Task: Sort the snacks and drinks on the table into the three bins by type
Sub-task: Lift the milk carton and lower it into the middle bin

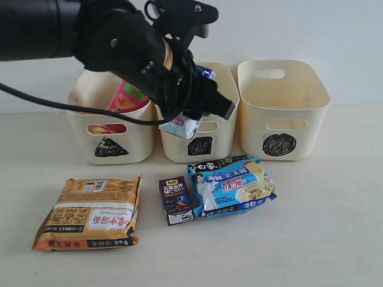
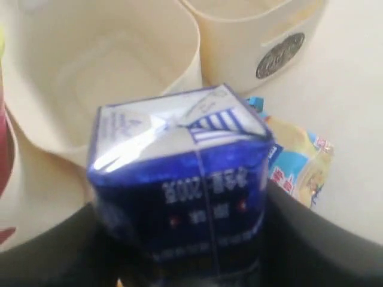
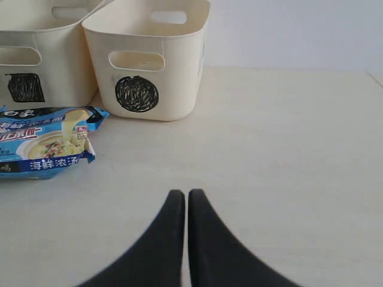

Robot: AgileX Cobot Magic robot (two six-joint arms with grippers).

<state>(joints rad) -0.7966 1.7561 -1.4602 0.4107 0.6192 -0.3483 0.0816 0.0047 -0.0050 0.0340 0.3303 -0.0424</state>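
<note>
My left gripper (image 1: 187, 115) is shut on a blue-and-white drink carton (image 1: 182, 127) and holds it over the front rim of the middle bin (image 1: 222, 139), the one marked with a square. In the left wrist view the carton (image 2: 179, 173) fills the space between the jaws, with that bin's inside (image 2: 119, 66) beyond it. A pink chip can (image 1: 125, 98) leans in the triangle bin (image 1: 136, 142). An orange-brown noodle packet (image 1: 90, 212), a small purple drink box (image 1: 175, 200) and a blue noodle packet (image 1: 232, 185) lie on the table. My right gripper (image 3: 187, 194) is shut and holds nothing, well above bare table.
The circle bin (image 1: 287, 89) stands at the right and shows nothing inside. In the right wrist view the circle bin (image 3: 173, 84) and the blue noodle packet (image 3: 48, 140) lie ahead of the fingers. The left arm's black cable (image 1: 54, 104) hangs across the triangle bin.
</note>
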